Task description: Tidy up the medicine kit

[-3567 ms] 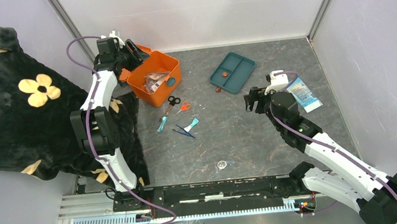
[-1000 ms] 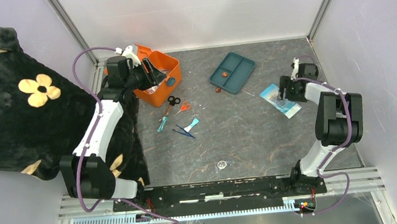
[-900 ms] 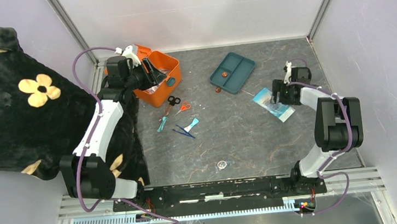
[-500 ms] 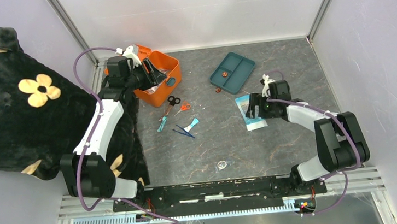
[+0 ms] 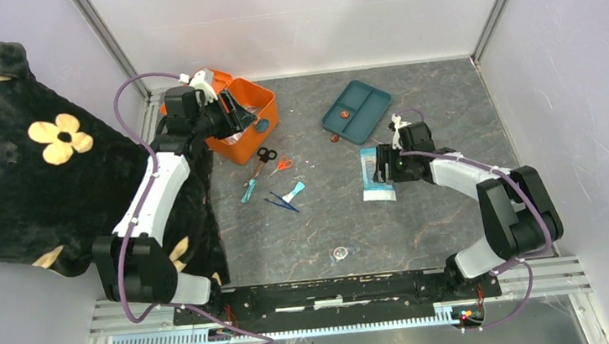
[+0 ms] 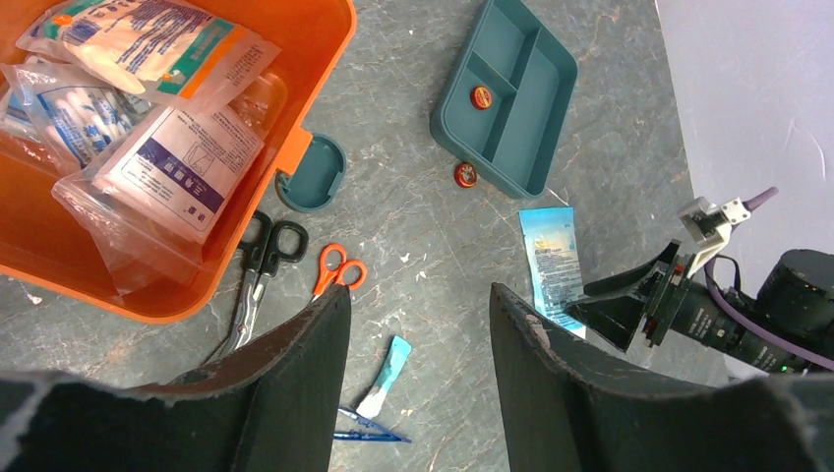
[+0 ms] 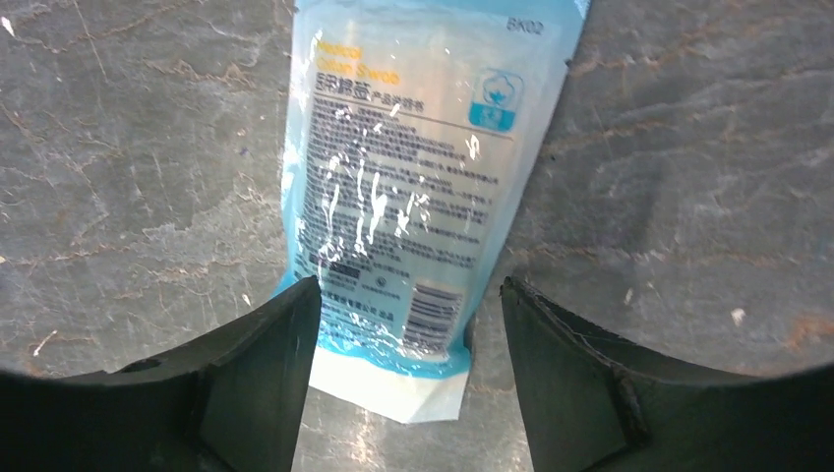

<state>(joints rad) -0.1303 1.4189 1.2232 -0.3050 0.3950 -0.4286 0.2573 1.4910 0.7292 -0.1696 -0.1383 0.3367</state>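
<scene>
When closing the right claw (image 5: 382, 167), open astride the flat blue pouch (image 5: 376, 177) on the tabletop (image 5: 331, 220), guard against thin film buckling or slipping free; keep the open, empty left claw (image 6: 418, 295) above the far-left medicine kit (image 5: 240, 146) clear.

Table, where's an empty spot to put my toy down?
Bare patches: the far strip between the orange medicine kit and the teal tray; the far right corner past the tray; the near middle around the small ring. Crowded: just in front of the kit, where scissors and small tools lie.
</scene>
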